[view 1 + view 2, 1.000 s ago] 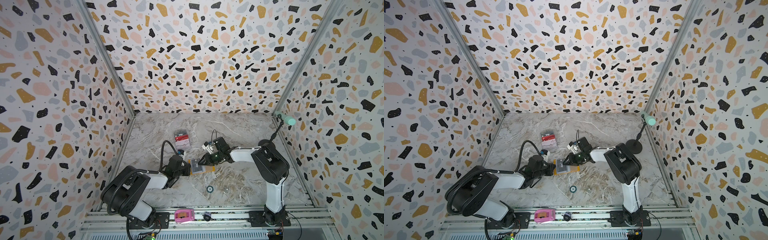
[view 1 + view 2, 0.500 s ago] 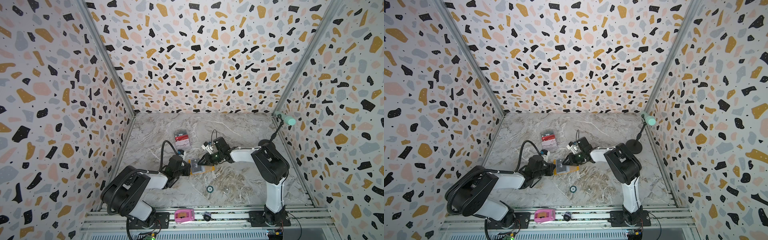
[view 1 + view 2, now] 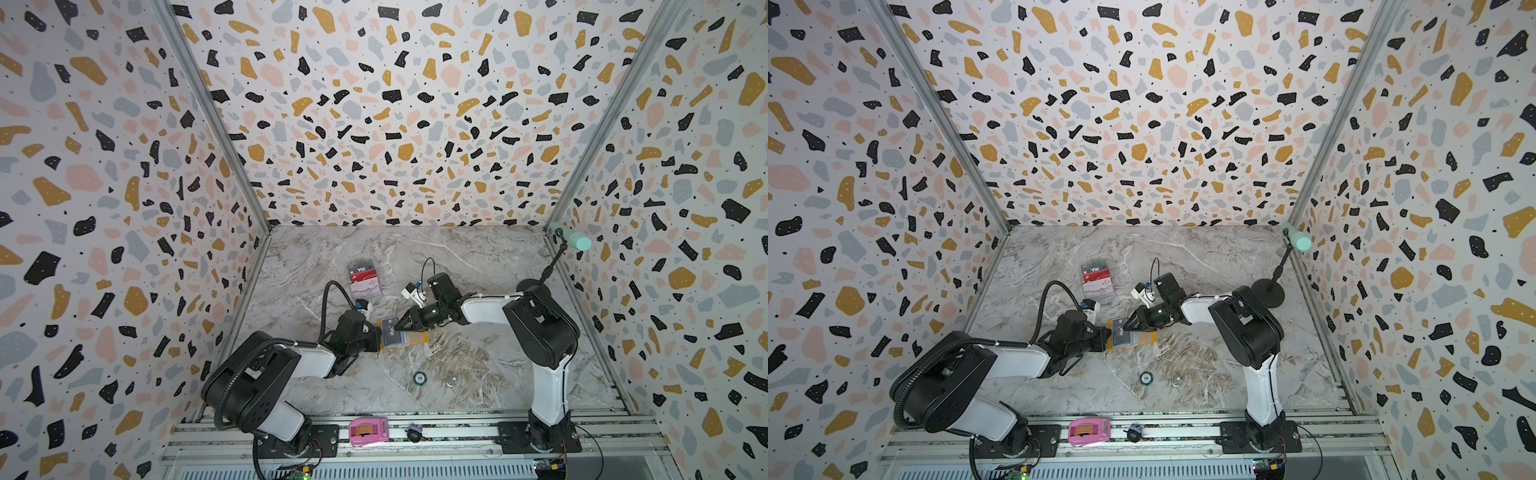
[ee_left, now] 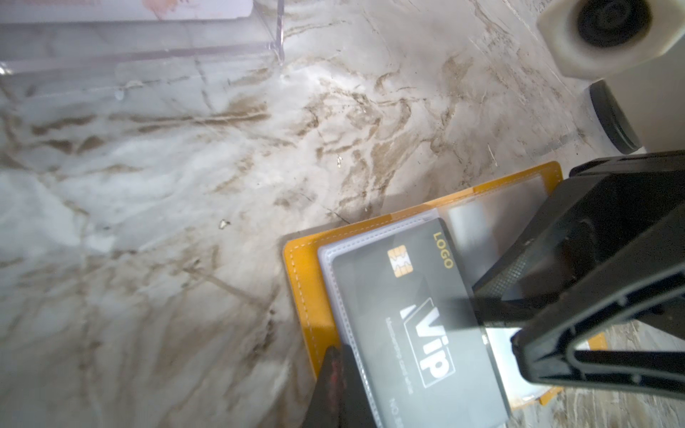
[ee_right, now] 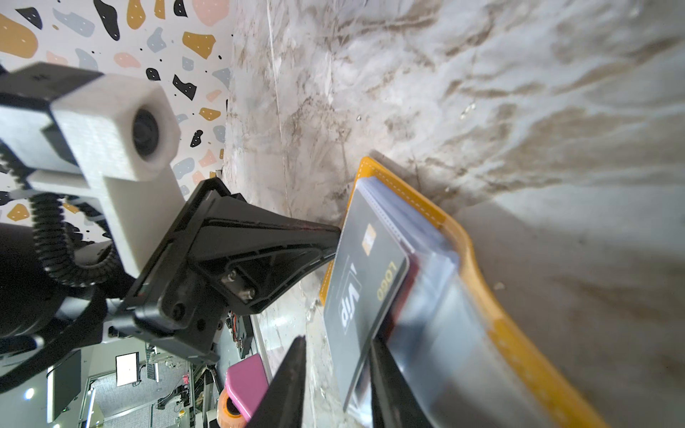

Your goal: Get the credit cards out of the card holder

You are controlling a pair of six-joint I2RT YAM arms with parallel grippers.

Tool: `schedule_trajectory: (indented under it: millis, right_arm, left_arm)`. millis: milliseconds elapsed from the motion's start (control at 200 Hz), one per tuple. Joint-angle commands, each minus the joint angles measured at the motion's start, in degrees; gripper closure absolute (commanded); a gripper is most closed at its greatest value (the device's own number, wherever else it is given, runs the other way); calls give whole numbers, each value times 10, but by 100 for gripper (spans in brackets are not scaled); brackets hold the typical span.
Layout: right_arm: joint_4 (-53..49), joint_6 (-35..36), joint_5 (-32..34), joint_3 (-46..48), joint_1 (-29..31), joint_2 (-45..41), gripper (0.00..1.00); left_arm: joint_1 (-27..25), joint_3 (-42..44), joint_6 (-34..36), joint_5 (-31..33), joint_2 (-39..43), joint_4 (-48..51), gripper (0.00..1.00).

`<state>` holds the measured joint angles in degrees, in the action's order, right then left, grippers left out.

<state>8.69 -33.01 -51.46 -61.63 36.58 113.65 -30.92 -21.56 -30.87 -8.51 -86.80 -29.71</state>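
Note:
The mustard-yellow card holder [image 3: 415, 338] [image 3: 1144, 337] lies open on the marble table. A black "Vip" credit card [image 4: 411, 315] [image 5: 356, 289] sticks partway out of its clear sleeve, and a dark red edge [image 5: 412, 276] shows behind it. My left gripper [image 3: 377, 336] [image 4: 338, 352] is shut, its tips pressed on the holder's stitched edge. My right gripper [image 3: 398, 328] [image 5: 339, 342] is open. Its jaws straddle the black card's free edge: one finger [image 5: 293, 374] stands clear of the card's face, the other lies behind the card.
A clear acrylic stand [image 3: 365, 279] behind the holder carries a black, a red and a white card. A poker chip [image 3: 420, 377] and a clear disc [image 3: 451, 380] lie nearer the front. A pink tape dispenser [image 3: 368, 432] sits on the rail. A microphone stand [image 3: 528, 286] occupies the back right.

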Motion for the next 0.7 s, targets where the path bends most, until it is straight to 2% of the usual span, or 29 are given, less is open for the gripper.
schedule_trajectory:
  millis: [0, 260, 571, 696]
  right_arm:
    - [31, -15, -30, -4, 12, -7, 69]
    - [33, -33, -31, -21, 23, 20, 69]
    - [-48, 27, 17, -55, 34, 23, 70]
    - [-24, 22, 3, -45, 33, 14, 70]
  left_arm:
    - [-4, 14, 3, -6, -17, 59, 100]
    - [-4, 24, -3, -5, -16, 48, 100]
    - [-4, 27, -3, -5, -15, 46, 100]
    - [-4, 27, -5, -4, -15, 47, 100]
